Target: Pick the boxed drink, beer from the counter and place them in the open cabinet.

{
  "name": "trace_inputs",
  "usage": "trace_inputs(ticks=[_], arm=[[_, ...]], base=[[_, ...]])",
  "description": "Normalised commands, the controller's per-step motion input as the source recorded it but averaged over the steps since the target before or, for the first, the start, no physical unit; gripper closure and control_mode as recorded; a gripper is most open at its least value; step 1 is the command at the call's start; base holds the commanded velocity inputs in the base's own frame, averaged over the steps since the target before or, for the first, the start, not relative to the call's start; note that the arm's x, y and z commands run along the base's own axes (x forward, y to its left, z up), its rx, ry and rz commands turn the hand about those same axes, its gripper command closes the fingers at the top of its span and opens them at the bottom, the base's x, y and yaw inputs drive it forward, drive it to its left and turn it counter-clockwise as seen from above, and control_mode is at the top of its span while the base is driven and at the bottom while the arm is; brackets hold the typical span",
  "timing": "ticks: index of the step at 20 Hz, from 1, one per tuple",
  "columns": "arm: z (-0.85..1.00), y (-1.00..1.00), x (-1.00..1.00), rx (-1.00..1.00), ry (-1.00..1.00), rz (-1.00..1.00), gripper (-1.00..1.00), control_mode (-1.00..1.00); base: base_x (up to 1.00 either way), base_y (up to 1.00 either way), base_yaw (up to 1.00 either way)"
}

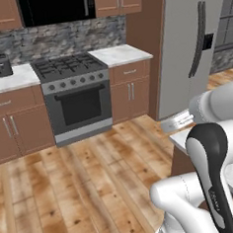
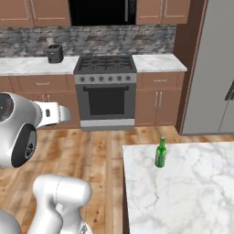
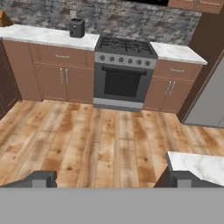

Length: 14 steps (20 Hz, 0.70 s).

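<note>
Beer: slim green glass bottle with long neck (image 2: 160, 153) stands upright on the white-grey marbled slab counter (image 2: 192, 192), centre right of the right base view, near the counter's far left corner.
Boxed drink: cannot tell where it is.
Gripper (image 3: 111, 178): jaws spread wide, nothing between them, over wooden floor (image 3: 96, 140) at bottom of hand view; counter corner at lower right.
Progress: beer not yet picked; judged early, both placements unconfirmed.

Beer (image 2: 160, 154) upright on counter (image 2: 192, 192) — stove (image 2: 106, 91) behind, across floor
</note>
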Motion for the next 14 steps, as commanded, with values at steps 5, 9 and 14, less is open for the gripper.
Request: trace_inputs(ticks=[5, 9, 14], arm=[[0.0, 0.0, 0.0, 0.0, 0.0, 0.0, -1.0, 1.0], [0.0, 0.0, 0.0, 0.0, 0.0, 0.0, -1.0, 1.0], [0.0, 0.0, 0.0, 0.0, 0.0, 0.0, -1.0, 1.0]], base=[[-0.07, -0.47, -0.45], [0.0, -0.31, -0.24], [0.03, -0.41, -0.1]])
